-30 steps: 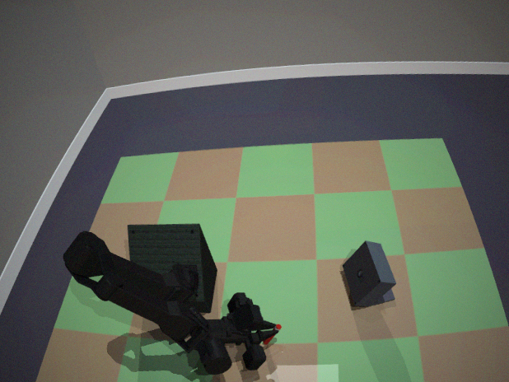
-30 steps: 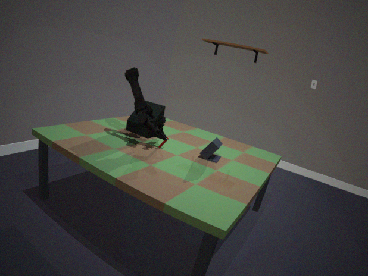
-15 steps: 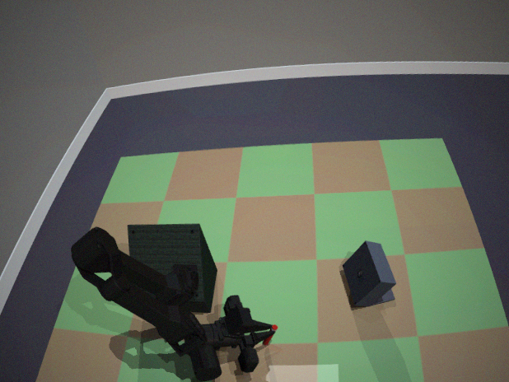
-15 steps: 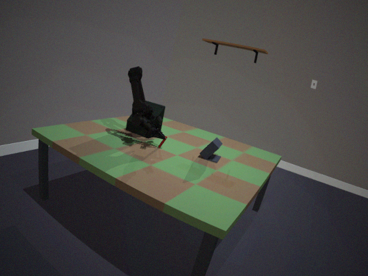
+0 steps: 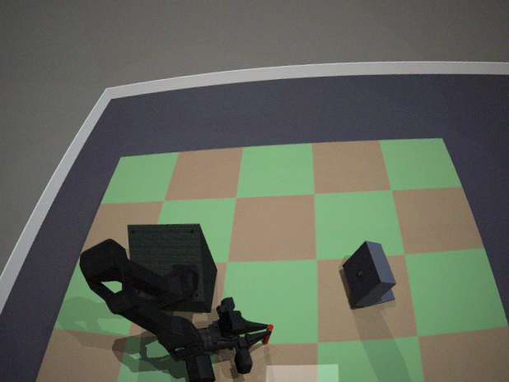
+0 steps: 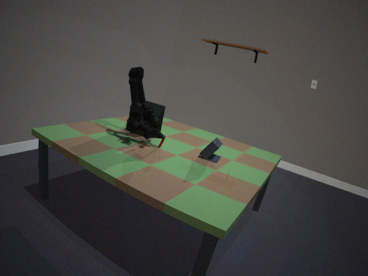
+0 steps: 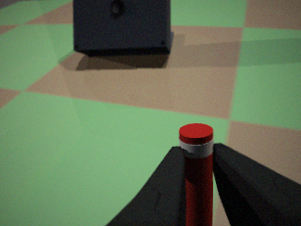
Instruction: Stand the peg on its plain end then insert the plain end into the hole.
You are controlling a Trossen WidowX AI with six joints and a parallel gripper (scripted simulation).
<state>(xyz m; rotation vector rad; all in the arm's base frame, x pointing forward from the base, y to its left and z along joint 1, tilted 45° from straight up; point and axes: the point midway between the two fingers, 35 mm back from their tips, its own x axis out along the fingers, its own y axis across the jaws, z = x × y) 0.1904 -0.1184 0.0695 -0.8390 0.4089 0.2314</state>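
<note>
The red peg (image 5: 267,337) (image 6: 161,143) (image 7: 197,190) is held between my fingertips by its upper part, just below the white band, which is at the top. It looks close to upright, leaning somewhat in the exterior view. Its plain end points down, near or on the table; whether it touches is unclear. My gripper (image 5: 268,329) (image 6: 163,137) is shut on the peg. The sloped dark panel (image 5: 371,284) (image 6: 209,149) (image 7: 142,30) stands apart, beyond the peg. Its one hole (image 5: 359,273) (image 7: 117,8) shows in the face turned towards the robot.
The dark block (image 5: 165,251) (image 6: 158,110) stands by the arm's base, behind the gripper. A pale flat patch (image 5: 302,372) lies on the checkered table (image 5: 276,226) (image 6: 155,184) near the bottom of the top view. A wall shelf (image 6: 235,45) is far off.
</note>
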